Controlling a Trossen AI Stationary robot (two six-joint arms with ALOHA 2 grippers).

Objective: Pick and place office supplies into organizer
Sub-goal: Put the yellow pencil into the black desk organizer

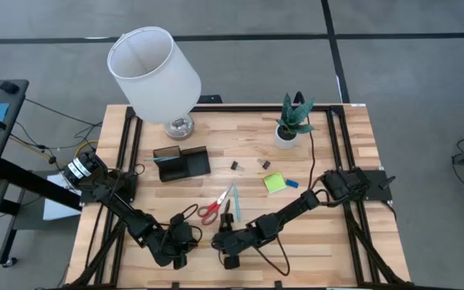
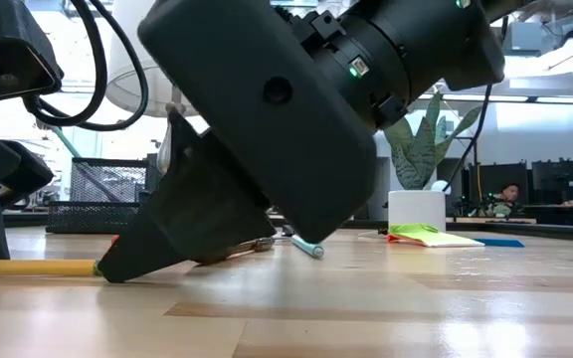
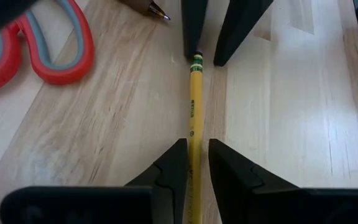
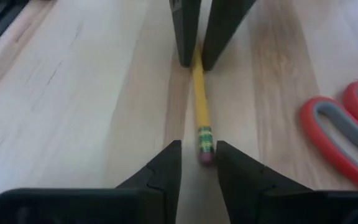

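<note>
At the lower centre of the high view, the left gripper (image 3: pixel 192 167) has its 2 fingers on either side of a yellow pencil (image 3: pixel 195 118) lying on the table (image 1: pixel 337 242). The right gripper (image 4: pixel 199 163) is straddling its eraser end, slightly parted. Red-handled scissors (image 1: pixel 210 211) are lying just above.

— What do we lose on the yellow pencil (image 3: pixel 195 106)?
— Its tip, hidden between our left gripper (image 3: pixel 195 163) fingers.
— And the red-handled scissors (image 4: pixel 344 134)?
— Cut off beside our right gripper (image 4: pixel 198 163); we see handles only.
</note>
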